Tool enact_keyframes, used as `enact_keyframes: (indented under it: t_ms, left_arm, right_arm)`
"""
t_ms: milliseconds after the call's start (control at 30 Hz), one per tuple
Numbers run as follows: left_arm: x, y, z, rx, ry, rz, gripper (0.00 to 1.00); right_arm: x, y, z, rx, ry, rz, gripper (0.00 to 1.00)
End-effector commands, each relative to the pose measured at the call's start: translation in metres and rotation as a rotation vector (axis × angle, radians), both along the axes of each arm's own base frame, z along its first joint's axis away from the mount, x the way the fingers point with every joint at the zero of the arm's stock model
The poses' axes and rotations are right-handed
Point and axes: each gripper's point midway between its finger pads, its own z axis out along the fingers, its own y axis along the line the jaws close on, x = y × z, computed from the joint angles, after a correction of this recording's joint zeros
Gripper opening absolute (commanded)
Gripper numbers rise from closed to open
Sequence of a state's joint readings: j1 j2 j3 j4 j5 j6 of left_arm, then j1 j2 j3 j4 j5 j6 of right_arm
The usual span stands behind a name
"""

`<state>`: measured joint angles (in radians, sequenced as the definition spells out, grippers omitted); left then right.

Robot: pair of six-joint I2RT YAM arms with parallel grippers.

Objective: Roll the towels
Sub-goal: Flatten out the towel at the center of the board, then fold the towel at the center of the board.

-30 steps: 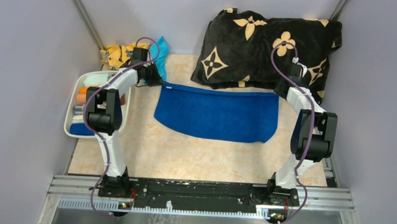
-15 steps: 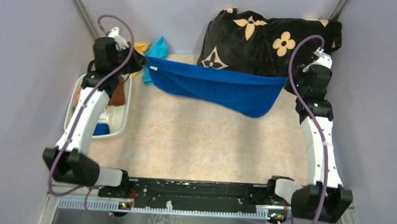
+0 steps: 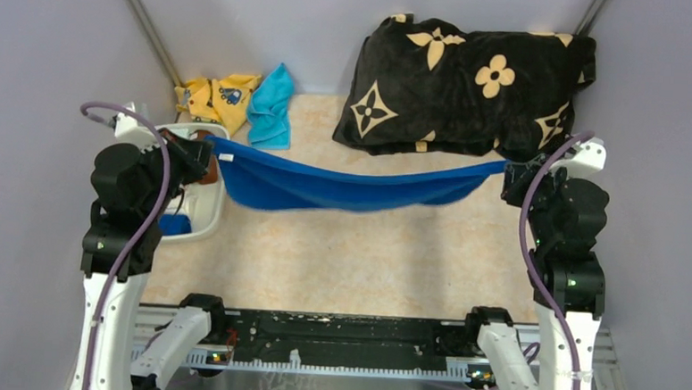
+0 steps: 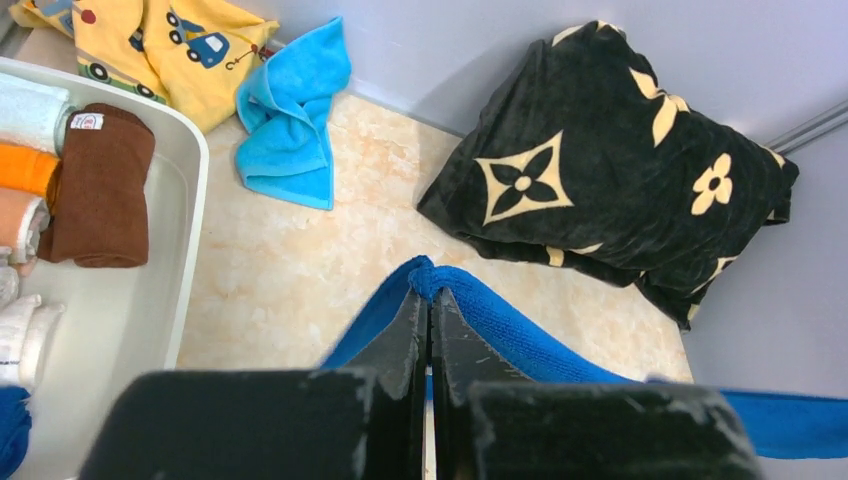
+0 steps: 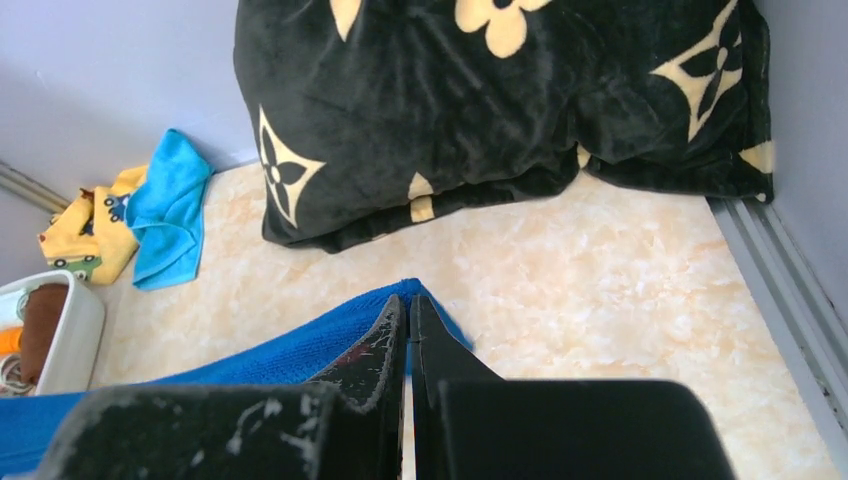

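Left gripper and right gripper each clamped tight on a corner of the dark blue towel, which hangs sagging between them above the table. Risk: thin corner pinch slips out, towel drops crumpled.

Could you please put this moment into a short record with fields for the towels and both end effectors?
left end effector: shut on one end of the blue towel
right end effector: shut on the opposite end
blue towel: hanging between both arms, sagging in the middle
cyan towel: crumpled at the far left, beside the yellow printed cloth
brown towel: rolled, in the white tray
pillow: black with beige flowers, far right
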<state>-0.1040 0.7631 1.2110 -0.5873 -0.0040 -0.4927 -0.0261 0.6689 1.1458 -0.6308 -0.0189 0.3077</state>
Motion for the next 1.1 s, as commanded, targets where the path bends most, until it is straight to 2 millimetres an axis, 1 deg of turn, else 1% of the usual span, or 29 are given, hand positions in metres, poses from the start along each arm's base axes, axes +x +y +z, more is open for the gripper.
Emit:
enact_keyframes:
  t_ms: [0, 100, 167, 200, 233, 267, 300, 333, 367, 400, 467, 500, 533, 567, 600, 633, 700, 767, 833, 900, 1067]
  left_arm:
    - [0.016, 0.001, -0.029, 0.015, 0.112, 0.007, 0.01]
    - [0.052, -0.013, -0.067, 0.024, 0.218, -0.052, 0.02]
    - [0.079, -0.021, -0.106, 0.029, 0.314, -0.087, 0.03]
    - [0.093, -0.025, -0.131, 0.030, 0.368, -0.104, 0.03]
    - [0.106, -0.029, -0.155, 0.023, 0.424, -0.116, 0.03]
    - [0.118, -0.033, -0.179, 0.016, 0.479, -0.134, 0.03]
    - [0.129, -0.039, -0.203, 0.008, 0.531, -0.157, 0.03]
    - [0.142, -0.042, -0.228, -0.001, 0.586, -0.165, 0.02]
    - [0.152, -0.046, -0.253, -0.011, 0.647, -0.178, 0.02]
    - [0.163, -0.050, -0.272, -0.025, 0.699, -0.191, 0.02]
    - [0.184, -0.059, -0.304, -0.051, 0.782, -0.221, 0.01]
    - [0.195, -0.064, -0.316, -0.065, 0.804, -0.239, 0.01]
    - [0.206, -0.067, -0.322, -0.078, 0.812, -0.251, 0.01]
    - [0.214, -0.069, -0.328, -0.087, 0.820, -0.258, 0.01]
    - [0.223, -0.071, -0.330, -0.093, 0.815, -0.264, 0.01]
    - [0.230, -0.070, -0.331, -0.096, 0.808, -0.262, 0.01]
    - [0.242, -0.066, -0.329, -0.100, 0.780, -0.258, 0.01]
    - [0.248, -0.062, -0.329, -0.117, 0.769, -0.253, 0.01]
    - [0.247, -0.060, -0.328, -0.136, 0.773, -0.256, 0.02]
    - [0.242, -0.061, -0.327, -0.143, 0.775, -0.263, 0.02]
    - [0.222, -0.063, -0.317, -0.161, 0.784, -0.285, 0.04]
  right_arm:
    - [0.013, -0.002, 0.004, 0.009, -0.002, -0.015, 0.00]
    - [0.044, -0.004, -0.022, 0.027, 0.090, -0.036, 0.00]
    - [0.071, -0.010, -0.049, 0.040, 0.167, -0.071, 0.00]
    - [0.086, -0.013, -0.065, 0.037, 0.209, -0.090, 0.00]
    - [0.105, -0.016, -0.090, 0.031, 0.273, -0.108, 0.00]
    - [0.115, -0.020, -0.102, 0.028, 0.293, -0.127, 0.00]
    - [0.130, -0.023, -0.123, 0.021, 0.335, -0.146, 0.00]
    - [0.146, -0.027, -0.151, 0.012, 0.391, -0.164, 0.00]
    - [0.159, -0.031, -0.169, 0.003, 0.416, -0.178, 0.00]
    - [0.171, -0.034, -0.188, -0.005, 0.443, -0.187, 0.00]
    - [0.193, -0.042, -0.219, -0.007, 0.476, -0.202, 0.00]
    - [0.204, -0.047, -0.227, 0.001, 0.485, -0.205, 0.00]
    - [0.213, -0.050, -0.231, 0.005, 0.488, -0.208, 0.00]
    - [0.221, -0.052, -0.247, 0.004, 0.520, -0.207, 0.00]
    - [0.228, -0.055, -0.252, -0.002, 0.527, -0.209, 0.00]
    - [0.233, -0.057, -0.255, -0.006, 0.531, -0.210, 0.00]
    - [0.242, -0.060, -0.255, -0.007, 0.525, -0.200, 0.00]
    - [0.248, -0.061, -0.256, -0.008, 0.525, -0.193, 0.00]
    - [0.249, -0.063, -0.258, -0.009, 0.540, -0.199, 0.00]
    - [0.244, -0.065, -0.259, 0.001, 0.552, -0.212, 0.00]
    - [0.223, -0.067, -0.253, 0.027, 0.571, -0.222, 0.00]
